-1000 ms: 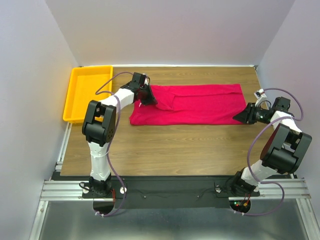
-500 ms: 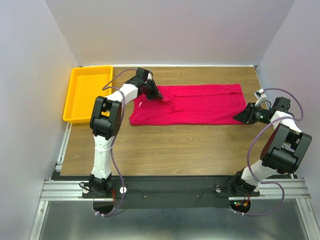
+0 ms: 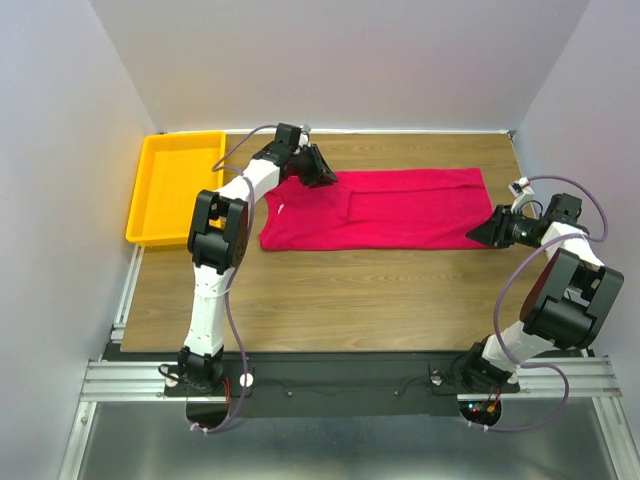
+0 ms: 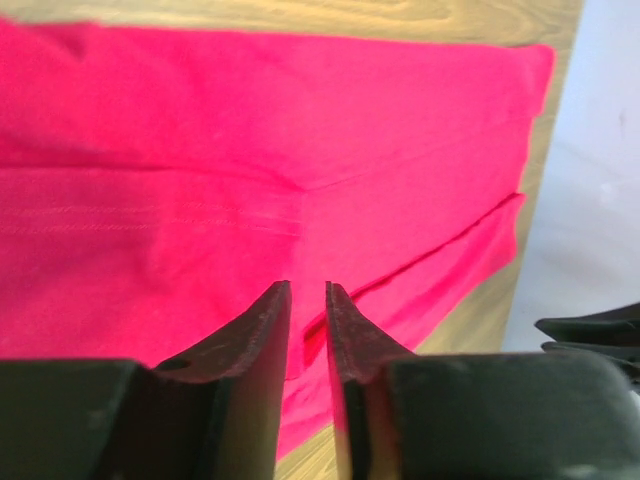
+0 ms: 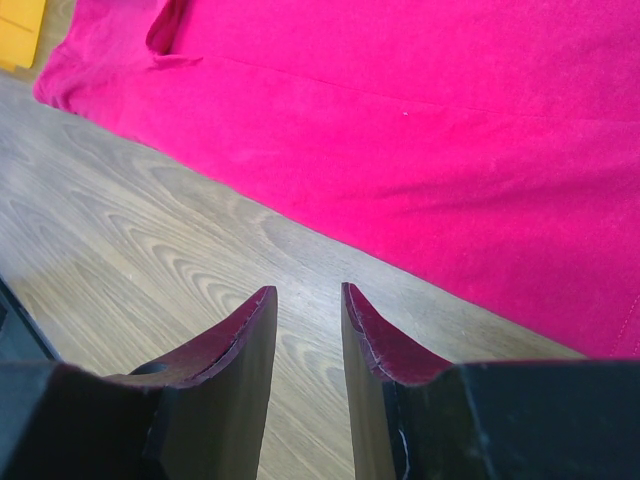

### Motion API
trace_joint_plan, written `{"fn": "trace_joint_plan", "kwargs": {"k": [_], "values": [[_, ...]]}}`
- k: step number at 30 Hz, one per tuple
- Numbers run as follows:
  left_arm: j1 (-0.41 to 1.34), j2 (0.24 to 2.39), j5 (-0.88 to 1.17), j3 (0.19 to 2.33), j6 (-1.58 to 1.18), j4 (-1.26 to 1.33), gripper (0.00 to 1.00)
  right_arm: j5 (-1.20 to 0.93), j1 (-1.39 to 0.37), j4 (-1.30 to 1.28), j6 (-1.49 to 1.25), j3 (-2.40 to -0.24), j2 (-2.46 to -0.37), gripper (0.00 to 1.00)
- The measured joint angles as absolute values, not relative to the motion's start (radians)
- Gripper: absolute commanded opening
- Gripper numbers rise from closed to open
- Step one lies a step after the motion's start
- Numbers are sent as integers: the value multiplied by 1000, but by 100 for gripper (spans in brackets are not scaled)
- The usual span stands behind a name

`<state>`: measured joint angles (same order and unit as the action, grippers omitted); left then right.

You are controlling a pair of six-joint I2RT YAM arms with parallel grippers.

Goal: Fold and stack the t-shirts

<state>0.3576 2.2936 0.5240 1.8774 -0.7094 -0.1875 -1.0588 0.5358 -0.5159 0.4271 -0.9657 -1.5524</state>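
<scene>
A crimson-red t-shirt lies folded into a long band across the far half of the table, with its neck end at the left. My left gripper hovers over the band's far edge, about a third of the way from its left end. In the left wrist view its jaws stand a narrow gap apart over the t-shirt, with nothing between them. My right gripper hovers just off the band's near right corner. It is open over bare wood, and the t-shirt lies beyond its fingertips.
A yellow plastic tray sits at the table's far left edge, left of the shirt, and its corner shows in the right wrist view. Bare wooden tabletop stretches between the shirt and the arm bases. Walls close in on three sides.
My left gripper has moved from the shirt's left end toward the far edge and slightly right, and its jaws have parted from shut. The right arm has stayed still.
</scene>
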Motion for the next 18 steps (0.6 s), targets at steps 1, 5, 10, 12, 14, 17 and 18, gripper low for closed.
{"fn": "trace_joint_plan", "kwargs": {"k": [1, 5, 10, 12, 14, 17, 18], "values": [[357, 2294, 530, 1880, -708, -175, 37, -1058, 536, -516, 427, -966, -1552, 38], [350, 2294, 548, 1880, -696, -143, 37, -1059, 536, -516, 427, -966, -1552, 38], [332, 2211, 476, 1779, -599, -103, 48, -1058, 537, -516, 433, -966, -1552, 38], [319, 2106, 425, 1676, -559, -98, 52, -1058, 537, -516, 438, -965, -1551, 38], [307, 1955, 370, 1551, -512, -86, 53, -1055, 537, -517, 441, -965, -1550, 38], [286, 1677, 281, 1336, -459, -52, 56, -1048, 537, -516, 449, -965, -1549, 38], [282, 1599, 263, 1287, -450, -48, 59, -1045, 537, -516, 450, -965, -1549, 38]]}}
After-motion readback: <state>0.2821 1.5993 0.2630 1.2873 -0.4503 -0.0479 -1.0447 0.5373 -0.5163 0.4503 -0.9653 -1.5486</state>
